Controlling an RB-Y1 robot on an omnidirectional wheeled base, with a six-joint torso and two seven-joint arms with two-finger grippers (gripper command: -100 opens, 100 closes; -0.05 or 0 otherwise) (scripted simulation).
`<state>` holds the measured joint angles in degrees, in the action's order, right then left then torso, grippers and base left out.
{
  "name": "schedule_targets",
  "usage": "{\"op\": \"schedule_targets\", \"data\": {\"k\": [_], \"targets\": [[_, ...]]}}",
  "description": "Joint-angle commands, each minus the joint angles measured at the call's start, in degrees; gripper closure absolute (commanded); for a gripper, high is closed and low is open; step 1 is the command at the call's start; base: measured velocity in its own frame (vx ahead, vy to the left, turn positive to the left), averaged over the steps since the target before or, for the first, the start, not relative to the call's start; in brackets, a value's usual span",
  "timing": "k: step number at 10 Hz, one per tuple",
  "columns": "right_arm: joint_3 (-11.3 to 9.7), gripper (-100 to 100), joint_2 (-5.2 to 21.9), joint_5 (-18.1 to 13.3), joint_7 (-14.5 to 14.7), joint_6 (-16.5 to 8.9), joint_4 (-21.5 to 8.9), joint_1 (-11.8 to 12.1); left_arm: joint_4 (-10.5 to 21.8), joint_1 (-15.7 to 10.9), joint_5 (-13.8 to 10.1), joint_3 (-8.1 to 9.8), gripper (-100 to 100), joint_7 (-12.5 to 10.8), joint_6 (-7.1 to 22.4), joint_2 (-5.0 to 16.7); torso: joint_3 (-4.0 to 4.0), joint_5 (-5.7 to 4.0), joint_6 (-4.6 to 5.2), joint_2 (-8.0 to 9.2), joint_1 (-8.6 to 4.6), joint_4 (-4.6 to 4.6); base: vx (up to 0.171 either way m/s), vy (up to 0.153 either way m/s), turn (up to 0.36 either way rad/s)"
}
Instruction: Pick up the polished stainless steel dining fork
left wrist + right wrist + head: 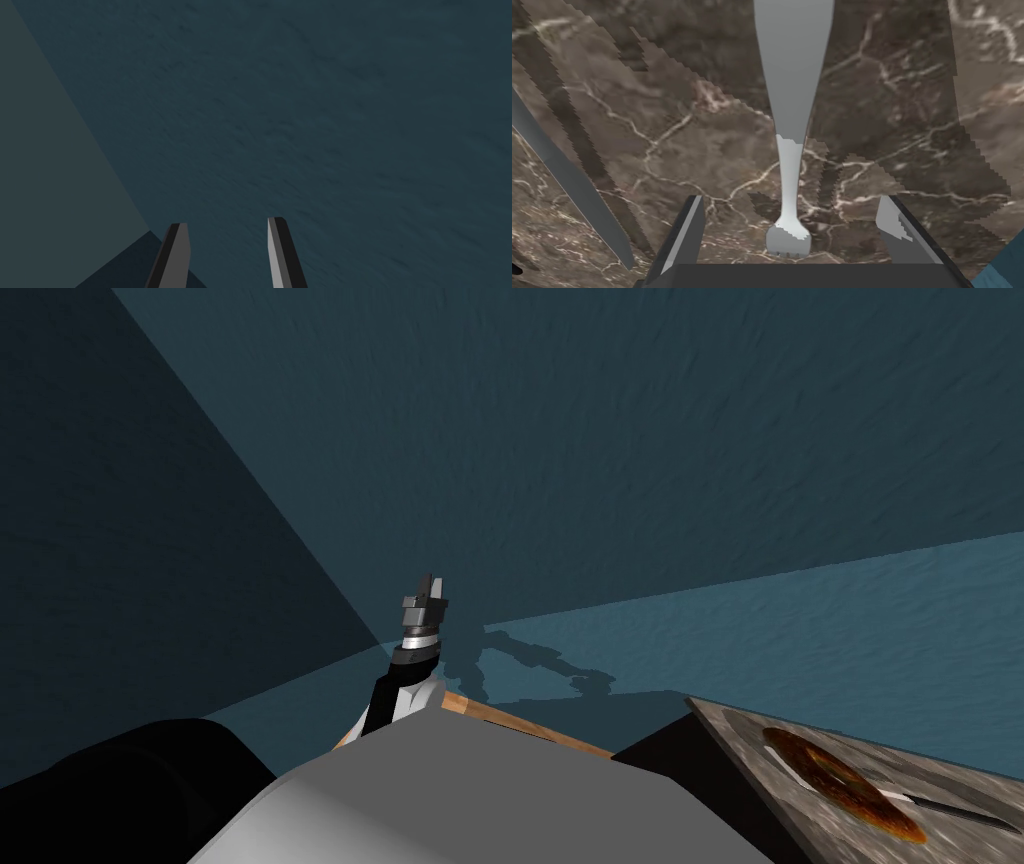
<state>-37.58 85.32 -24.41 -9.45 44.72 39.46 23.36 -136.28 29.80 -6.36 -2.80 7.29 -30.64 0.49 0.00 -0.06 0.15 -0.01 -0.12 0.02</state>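
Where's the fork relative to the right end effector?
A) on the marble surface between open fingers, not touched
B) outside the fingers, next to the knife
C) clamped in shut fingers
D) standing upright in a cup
A: the right wrist view shows the fork lying on the marble surface, centred in the open right end effector with gaps either side.

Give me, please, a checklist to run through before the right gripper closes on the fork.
1. Right gripper fingers open: ok.
2. Fork lies between the fingers, roughly centred, its tines toward the gripper body: ok.
3. Fingers low enough on the marble tabletop to catch the fork: cannot tell.
4. Knife lies outside the fingers, apart from the fork: ok.
5. Left gripper open, raised away from the table: ok.
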Motion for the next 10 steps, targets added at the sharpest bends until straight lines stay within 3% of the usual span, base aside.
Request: {"op": "schedule_targets", "data": {"k": [1,5,6,7,8,9,10], "targets": [[0.00,100,0.00,0.00,0.00,0.00,0.00,0.00,0.00,0.00,0.00,0.00,0,0.00,0.00,0.00,0.00,0.00,0.00,0.00,0.00,0.00,0.000,0.000,0.000],[0.00,100,0.03,-0.01,0.04,0.06,0.03,0.00,0.00,0.00,0.00,0.00,0,0.00,0.00,0.00,-0.02,-0.03,0.01,-0.03,0.01,-0.01,0.000,0.000,0.000],[0.00,0,0.03,-0.01,0.04,0.05,0.03,0.00,0.00,0.00,0.00,0.00,0,0.00,0.00,0.00,-0.02,-0.02,0.01,-0.03,0.01,-0.01,0.000,0.000,0.000],[-0.20,100,1.50,-0.21,-0.30,1.78,-0.31,-0.75,0.00,0.00,0.00,0.00,0,0.00,0.00,0.00,-0.02,-0.02,0.01,-0.03,0.01,-0.01,0.005,0.021,-0.126],[-0.19,100,2.13,-0.13,-0.40,2.19,-0.09,-0.74,0.00,0.01,0.00,0.00,0,0.00,0.00,0.00,-0.01,0.04,0.08,-0.02,0.10,-0.01,0.003,0.028,-0.118],[0.10,100,2.36,0.39,-0.50,0.85,1.47,0.39,0.00,0.00,0.00,0.00,0,0.00,0.00,0.00,0.00,0.05,0.08,0.01,0.17,0.00,0.000,0.012,-0.023],[0.11,0,2.47,0.44,-0.53,0.93,1.55,0.46,0.00,0.00,0.00,0.00,0,0.00,0.00,0.00,0.00,0.01,0.03,0.00,0.11,0.00,0.000,0.000,0.000]]}}
